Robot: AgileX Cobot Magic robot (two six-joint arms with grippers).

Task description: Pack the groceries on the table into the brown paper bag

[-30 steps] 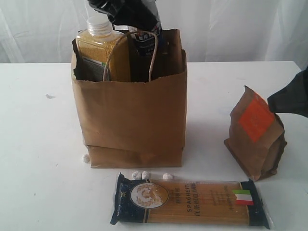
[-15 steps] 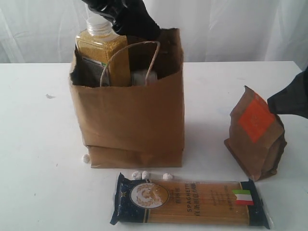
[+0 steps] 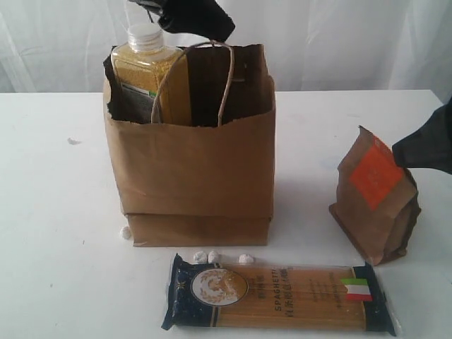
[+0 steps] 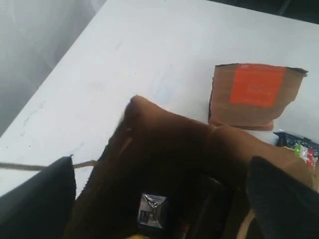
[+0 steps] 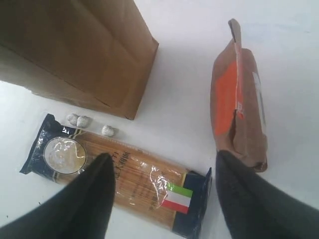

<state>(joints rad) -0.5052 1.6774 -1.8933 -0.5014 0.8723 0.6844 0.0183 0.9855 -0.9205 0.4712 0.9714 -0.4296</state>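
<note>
Spaghetti: nearest of all, lying flat across the worktop, long side to the front, dark blue at both ends, small flag sticker toward the right end; outside the bag, not packed.
White bits: three in a row just behind the spaghetti's left end, one more by the bag's front left corner.
Pouch: standing upright on the right, orange label high on its face, top pinched shut; well apart from the bag, just behind the spaghetti's right end; also not packed.
Right end effector: hanging above the worktop between spaghetti and pouch, fingers spread apart, nothing between them, gripping nothing; from the exterior view only a dark shape at the right edge by the pouch's top corner, contact there impossible to judge.
Bag: upright mid-worktop, mouth open, rim ragged, bottom fold showing along the front.
Bottle: packed, standing upright in the bag's left side, white cap and yellow grains poking above the rim.
Silver-blue item: low down inside the bag, seen from the left wrist; too dim to name.
Left end effector: farthest back and highest, poised right over the bag's open mouth, jaws gaping wide, empty.
</note>
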